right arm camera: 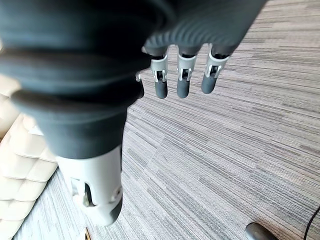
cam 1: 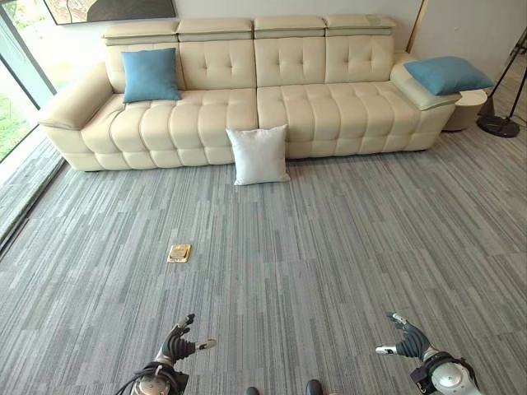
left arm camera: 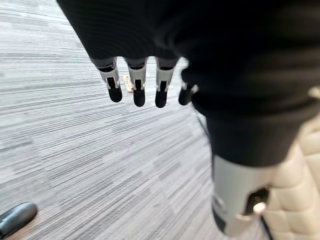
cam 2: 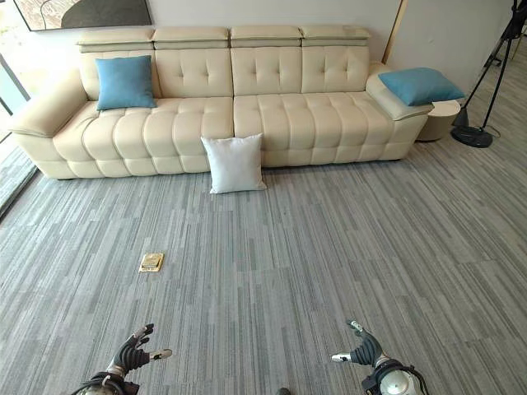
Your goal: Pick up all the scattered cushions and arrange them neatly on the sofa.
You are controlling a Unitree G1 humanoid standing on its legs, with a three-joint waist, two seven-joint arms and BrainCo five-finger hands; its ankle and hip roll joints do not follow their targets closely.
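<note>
Against the far wall stands a cream tufted sofa (cam 1: 272,99), spanning most of the room's width. One blue cushion (cam 1: 150,75) sits upright on the seat near the sofa's left end, leaning on the backrest. A second blue cushion (cam 1: 447,75) lies on the sofa's right armrest. A white cushion (cam 1: 258,155) stands on the grey striped carpet (cam 1: 329,247), propped against the front edge of the sofa at about its middle. A small yellowish floor plate (cam 1: 179,253) is set in the carpet, well apart from the sofa and nearer the robot. The left hand (cam 1: 179,341) hangs low over the carpet at the near edge, fingers relaxed and spread, holding nothing. The right hand (cam 1: 403,339) hangs likewise, fingers straight and empty. A dark lamp stand (cam 1: 500,123) rests on the floor beyond the sofa's right end.
</note>
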